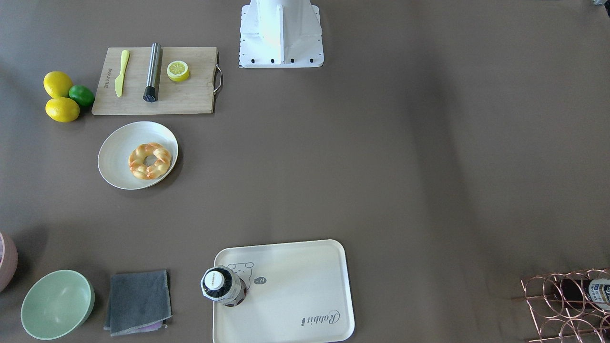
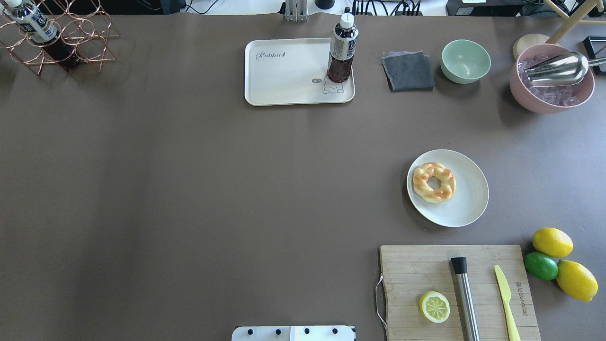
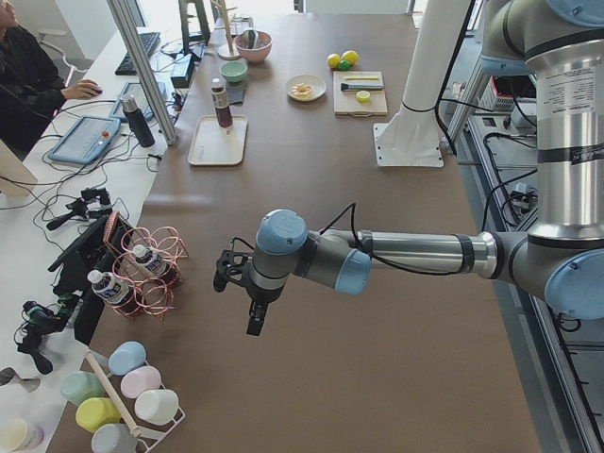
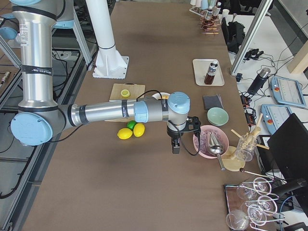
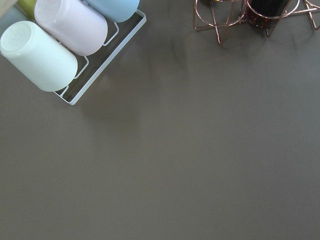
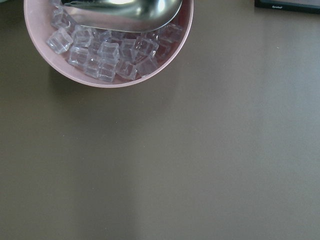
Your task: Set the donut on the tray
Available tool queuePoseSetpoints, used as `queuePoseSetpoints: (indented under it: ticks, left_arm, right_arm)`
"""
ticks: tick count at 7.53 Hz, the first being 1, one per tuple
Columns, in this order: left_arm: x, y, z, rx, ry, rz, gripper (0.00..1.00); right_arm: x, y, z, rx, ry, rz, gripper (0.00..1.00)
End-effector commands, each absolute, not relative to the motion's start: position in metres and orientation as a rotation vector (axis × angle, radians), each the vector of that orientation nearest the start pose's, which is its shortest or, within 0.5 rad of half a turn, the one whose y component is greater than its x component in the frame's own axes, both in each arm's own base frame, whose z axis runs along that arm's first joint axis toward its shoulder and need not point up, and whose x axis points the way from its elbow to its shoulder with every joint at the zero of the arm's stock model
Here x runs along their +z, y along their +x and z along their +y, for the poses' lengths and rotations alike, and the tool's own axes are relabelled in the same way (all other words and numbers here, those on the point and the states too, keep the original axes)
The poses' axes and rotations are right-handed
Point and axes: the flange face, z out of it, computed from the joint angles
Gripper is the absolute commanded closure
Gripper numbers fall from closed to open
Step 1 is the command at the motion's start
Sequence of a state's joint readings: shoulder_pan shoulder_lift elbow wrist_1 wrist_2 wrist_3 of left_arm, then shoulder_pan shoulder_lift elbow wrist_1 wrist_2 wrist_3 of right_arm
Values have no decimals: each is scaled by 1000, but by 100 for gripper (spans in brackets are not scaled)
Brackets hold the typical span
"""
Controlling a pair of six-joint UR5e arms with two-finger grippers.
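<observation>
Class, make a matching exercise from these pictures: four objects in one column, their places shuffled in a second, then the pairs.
1 donut
2 bottle
3 lemon half
4 metal scoop

A in the pink bowl
B on the wooden cutting board
C on the round white plate
D on the tray

Pairs: 1-C, 2-D, 3-B, 4-A
</observation>
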State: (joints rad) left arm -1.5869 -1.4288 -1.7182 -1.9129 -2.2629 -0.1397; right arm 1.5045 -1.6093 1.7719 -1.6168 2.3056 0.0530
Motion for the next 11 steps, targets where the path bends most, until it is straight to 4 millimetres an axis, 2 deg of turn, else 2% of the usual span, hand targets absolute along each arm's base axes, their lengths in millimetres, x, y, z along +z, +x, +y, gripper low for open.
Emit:
queuePoseSetpoints:
  ticks: [1, 2, 3, 4, 5, 6, 8, 9, 10, 11]
  left_arm:
    - [616, -60, -448, 30, 356, 723, 2]
    - [609, -45, -454, 64, 358, 731, 2]
    - [596, -18, -462, 92, 349, 751, 2]
    - [567, 15, -471, 59, 326, 805, 2]
    - [549, 40, -480, 53, 313, 830, 2]
    - [537, 57, -489, 59, 310, 844, 2]
    - [510, 93, -499, 23, 300, 892, 2]
    - [510, 119, -495, 17, 291, 923, 2]
    - [502, 138, -495, -2, 282, 942, 2]
    - [495, 155, -497, -23, 280, 938, 2]
  right_arm:
    - [597, 21, -475, -32, 11, -822, 0]
    - [597, 12, -476, -55, 6, -823, 0]
    - [584, -11, -481, -101, 9, -814, 0]
    - [572, -37, -491, -97, -13, -813, 0]
    - [548, -68, -502, -123, -10, -823, 0]
    - [531, -90, -509, -171, 5, -827, 0]
    - [491, -141, -512, -241, 28, -853, 0]
    - [485, -169, -512, -306, 100, -881, 0]
    - [489, -191, -512, -221, 94, -920, 0]
    - [496, -229, -505, -166, 89, -939, 0]
